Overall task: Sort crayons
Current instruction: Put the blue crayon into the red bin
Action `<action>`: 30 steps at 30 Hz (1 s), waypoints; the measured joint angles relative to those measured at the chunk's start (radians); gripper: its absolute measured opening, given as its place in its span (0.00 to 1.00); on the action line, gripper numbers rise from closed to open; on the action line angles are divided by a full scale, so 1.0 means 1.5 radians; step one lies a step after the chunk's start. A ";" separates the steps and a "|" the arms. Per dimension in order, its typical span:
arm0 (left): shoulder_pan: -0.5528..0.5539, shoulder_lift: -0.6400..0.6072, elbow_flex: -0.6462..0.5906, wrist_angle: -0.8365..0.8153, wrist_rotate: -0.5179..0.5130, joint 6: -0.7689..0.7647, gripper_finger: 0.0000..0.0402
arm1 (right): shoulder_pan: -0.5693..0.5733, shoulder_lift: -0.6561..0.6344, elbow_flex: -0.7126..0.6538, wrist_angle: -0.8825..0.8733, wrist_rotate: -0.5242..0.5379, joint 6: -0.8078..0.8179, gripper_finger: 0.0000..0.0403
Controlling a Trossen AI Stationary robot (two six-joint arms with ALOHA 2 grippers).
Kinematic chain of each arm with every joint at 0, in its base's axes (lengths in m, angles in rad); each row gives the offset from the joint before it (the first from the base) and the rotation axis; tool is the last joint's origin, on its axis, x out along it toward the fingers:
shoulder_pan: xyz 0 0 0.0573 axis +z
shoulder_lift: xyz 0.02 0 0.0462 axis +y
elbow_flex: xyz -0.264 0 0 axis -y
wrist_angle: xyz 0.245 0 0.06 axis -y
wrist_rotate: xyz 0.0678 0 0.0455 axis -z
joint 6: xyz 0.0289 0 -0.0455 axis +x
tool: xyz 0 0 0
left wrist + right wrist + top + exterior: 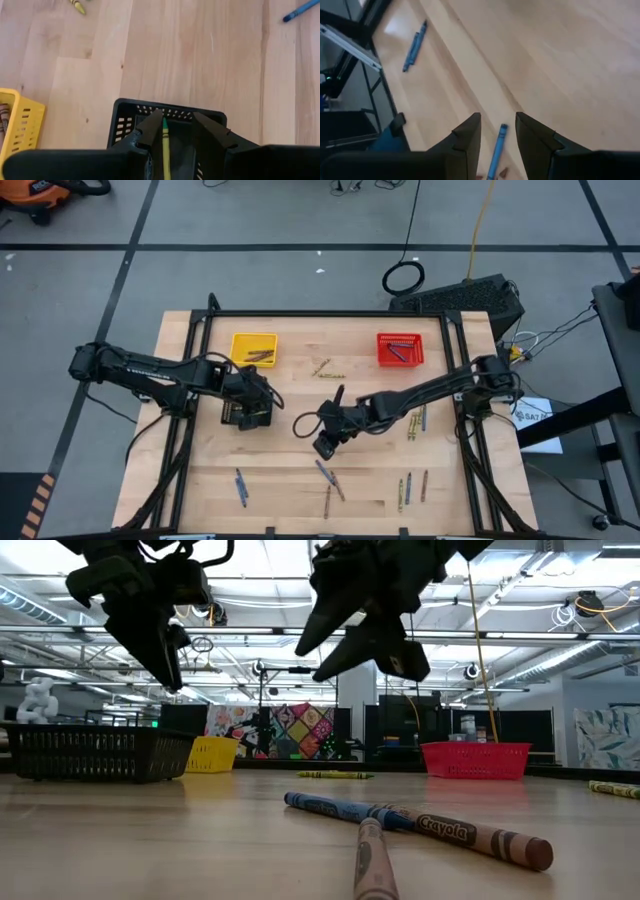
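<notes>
My desk (300, 480) is a pale wooden top, and I place everything else by the black basket (246, 412) sitting left of its middle. My left arm reaches in from the desk's left edge, and its gripper (175, 131) hangs directly above that basket. The fingers stand a little apart, and a yellow-green crayon (164, 150) lies in the basket below, seen through the gap between them. My right arm crosses from the far right of the desk, and my right gripper (497, 132) hovers just to the right of the black basket, over bare wood, fingers parted with nothing between them. Straight below that gripper lies a blue crayon (497, 150) on the desk.

Behind the black basket stands the yellow basket (253, 348) with brown crayons in it. Well to the right of that is the red basket (400, 349), holding blue ones.

The remaining crayons are loose on the desk. A few yellow-green ones (325, 369) lie between the yellow and red baskets. A small group (414, 422) lies far right of the black basket. More are scattered (330, 480) along the near edge, in front of the black basket and to its right.
</notes>
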 joint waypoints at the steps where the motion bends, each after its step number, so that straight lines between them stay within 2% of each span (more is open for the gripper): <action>1: 0.000 0.000 0.000 0.005 0.000 0.000 0.26 | 0.003 0.002 0.000 0.001 0.000 0.011 0.27; 12: 0.000 0.000 0.000 0.040 0.001 -0.098 0.26 | 0.046 0.005 0.000 0.003 0.001 0.039 0.27; 20: -0.001 0.000 0.000 0.050 0.007 -0.105 0.26 | 0.027 0.005 0.013 -0.003 0.026 0.009 0.27; 25: -0.001 0.000 0.000 0.050 0.008 -0.106 0.26 | 0.003 0.020 0.059 0.001 0.057 -0.014 0.27; 30: -0.001 0.000 0.000 0.042 0.008 -0.105 0.26 | 0.020 0.093 0.147 -0.055 0.053 -0.027 0.27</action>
